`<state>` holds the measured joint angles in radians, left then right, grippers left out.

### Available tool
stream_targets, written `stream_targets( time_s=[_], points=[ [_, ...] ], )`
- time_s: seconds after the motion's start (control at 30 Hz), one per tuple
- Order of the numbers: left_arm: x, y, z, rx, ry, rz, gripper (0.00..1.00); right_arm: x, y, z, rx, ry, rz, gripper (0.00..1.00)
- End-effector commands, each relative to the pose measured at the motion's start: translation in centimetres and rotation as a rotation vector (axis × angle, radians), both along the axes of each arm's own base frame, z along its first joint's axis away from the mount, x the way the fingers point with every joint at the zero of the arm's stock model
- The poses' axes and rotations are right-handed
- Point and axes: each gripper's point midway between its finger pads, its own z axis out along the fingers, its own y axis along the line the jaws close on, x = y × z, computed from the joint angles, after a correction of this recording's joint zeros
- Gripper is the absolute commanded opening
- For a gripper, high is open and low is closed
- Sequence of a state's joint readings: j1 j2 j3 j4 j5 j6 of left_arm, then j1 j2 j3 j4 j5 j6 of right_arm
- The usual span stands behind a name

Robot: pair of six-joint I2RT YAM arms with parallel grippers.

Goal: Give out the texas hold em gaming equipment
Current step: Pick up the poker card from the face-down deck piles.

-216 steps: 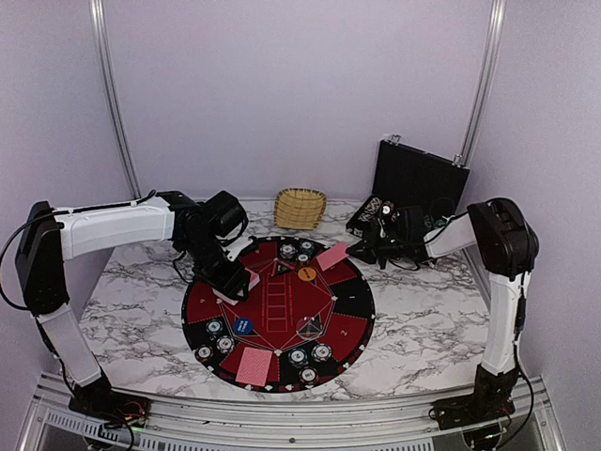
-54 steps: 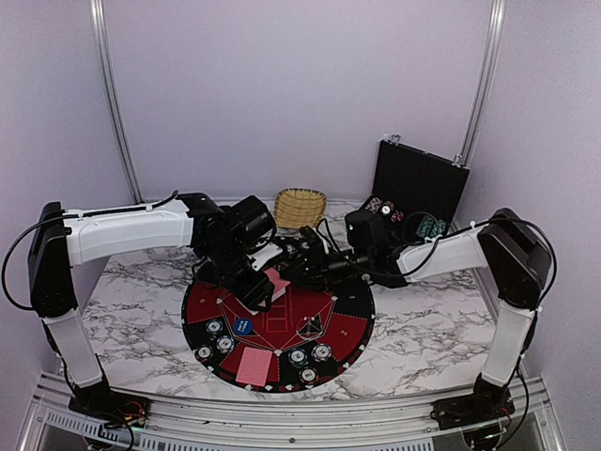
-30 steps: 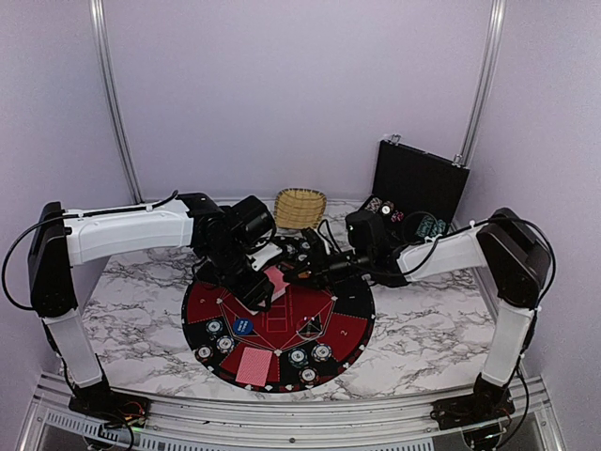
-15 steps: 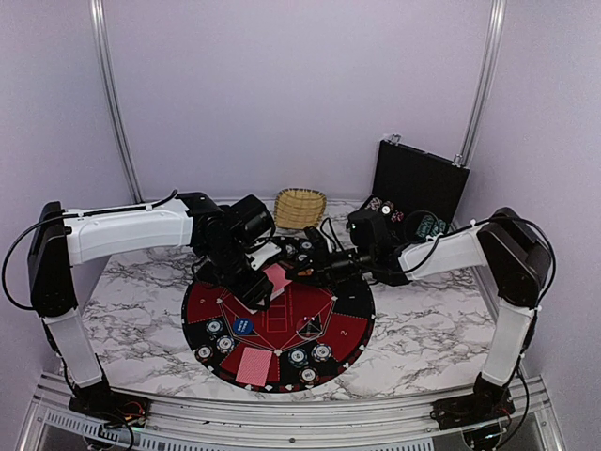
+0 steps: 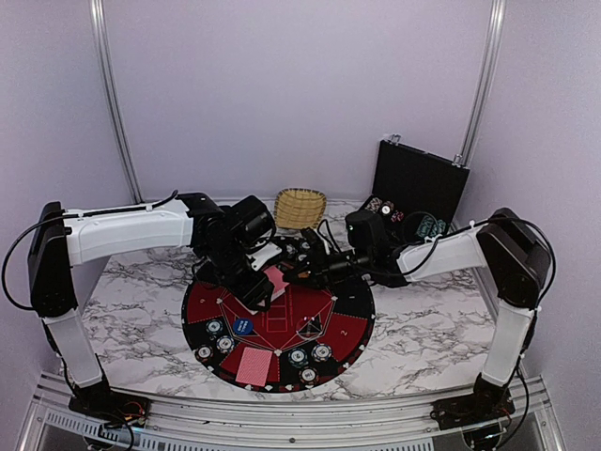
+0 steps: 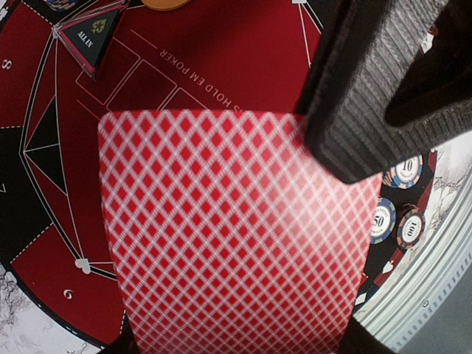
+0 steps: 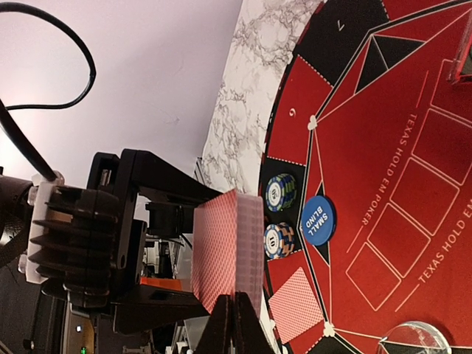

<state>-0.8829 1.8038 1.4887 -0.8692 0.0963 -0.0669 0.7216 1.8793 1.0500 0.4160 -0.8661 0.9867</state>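
Note:
My left gripper [image 5: 266, 287] hovers over the far part of the mat, shut on a deck of red-backed playing cards [image 6: 236, 236] that fills the left wrist view and hides its fingertips. My right gripper [image 7: 236, 299] reaches in from the right. Its tips are shut at the deck's [image 7: 225, 251] edge, pinching the top card, and one ribbed finger [image 6: 369, 88] lies over the deck's corner. On the mat [image 5: 347, 324] are chip stacks [image 7: 279, 240], a blue small-blind disc [image 7: 318, 220], an orange disc [image 6: 166, 4] and a single face-down card [image 5: 254, 365].
A wicker basket [image 5: 300, 207] stands behind the mat. An open black case [image 5: 418, 178] sits at the back right with more chips [image 5: 427, 225] in front of it. A clear all-in triangle [image 6: 92, 37] lies on the mat. Marble tabletop [image 5: 141, 310] surrounds the mat.
Both arms have barely moved over the last second. Before that, the right arm swung from the case over to the deck, and the left gripper carried the deck a little to the right.

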Motion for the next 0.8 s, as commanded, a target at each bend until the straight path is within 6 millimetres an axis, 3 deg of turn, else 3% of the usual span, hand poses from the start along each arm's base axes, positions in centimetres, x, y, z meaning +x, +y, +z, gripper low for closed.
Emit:
stream_targets(
  time_s=[0.0, 0.3, 0.77],
  points=[
    [0.0, 0.1, 1.1, -0.022, -0.012, 0.006, 0.56, -0.1, 0.5, 1.2, 0.017, -0.046, 0.018, 0.08],
    [-0.1, 0.1, 1.1, -0.025, -0.009, 0.002, 0.56, 0.5, 0.6, 1.3, 0.005, -0.066, 0.003, 0.32],
    [0.0, -0.2, 1.3, -0.035, -0.008, -0.002, 0.55, 1.4, 1.8, 0.9, -0.005, -0.071, 0.005, 0.39]
  ],
)
